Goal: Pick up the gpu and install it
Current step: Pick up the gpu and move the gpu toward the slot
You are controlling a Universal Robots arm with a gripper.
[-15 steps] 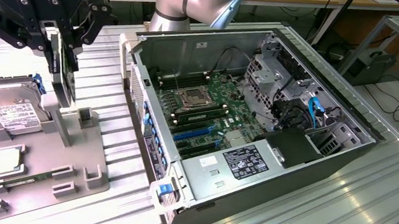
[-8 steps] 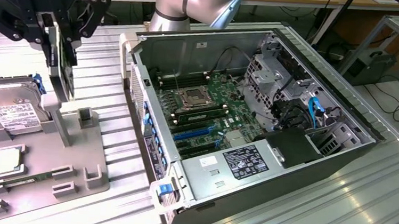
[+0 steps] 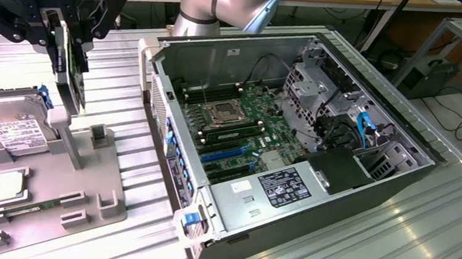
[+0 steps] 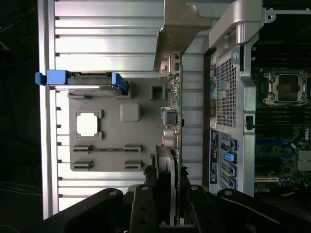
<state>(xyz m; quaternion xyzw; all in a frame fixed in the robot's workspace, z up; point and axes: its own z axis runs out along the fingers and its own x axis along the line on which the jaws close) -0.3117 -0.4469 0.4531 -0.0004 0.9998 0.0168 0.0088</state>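
Note:
The gpu (image 3: 70, 70) is a thin dark card held upright on its edge above the grey fixture plate (image 3: 95, 174), at the exterior view's left. My gripper (image 3: 67, 27) is shut on its upper part, one black finger on each face. The card's lower end hangs well clear of the grey stands (image 3: 69, 144) of the fixture. In the wrist view the gpu (image 4: 176, 121) runs edge-on as a narrow strip, with its silvery metal bracket (image 4: 181, 29) at the far end, and my gripper (image 4: 171, 196) clamps it. The open computer case (image 3: 296, 141) lies beside the fixture.
A silver hard drive (image 3: 13, 128) with blue rails, a square processor chip (image 3: 8, 186) and a memory stick (image 3: 31, 208) rest on the fixture. Inside the case, the motherboard (image 3: 240, 124) shows an open processor socket (image 3: 220, 113) and blue slots (image 3: 224, 155). The case wall (image 3: 161, 130) stands between fixture and board.

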